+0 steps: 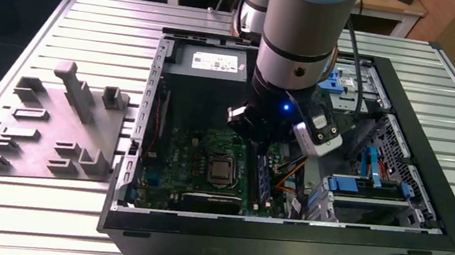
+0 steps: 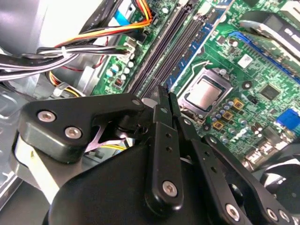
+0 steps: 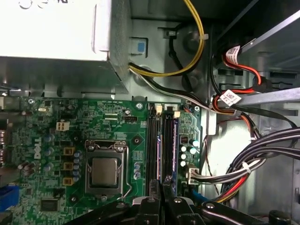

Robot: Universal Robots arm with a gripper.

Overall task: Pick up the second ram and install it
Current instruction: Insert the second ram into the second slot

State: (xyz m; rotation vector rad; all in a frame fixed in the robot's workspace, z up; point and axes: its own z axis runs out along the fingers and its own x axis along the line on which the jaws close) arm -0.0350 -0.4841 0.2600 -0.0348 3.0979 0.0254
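Slatted metal table (image 1: 28, 220), one open computer case (image 1: 283, 240), one arm reaching in.
One grey fixture (image 1: 47, 126) at the exterior view's left. Then a single processor socket (image 1: 221, 168), with the second ram (image 1: 262, 173), one of two sticks I can count, standing edge-up in the slots. Light, stiff and fragile, I'd judge, so hold its long edges. The gripper (image 2: 165, 93) hangs over it, fingers pressed together.
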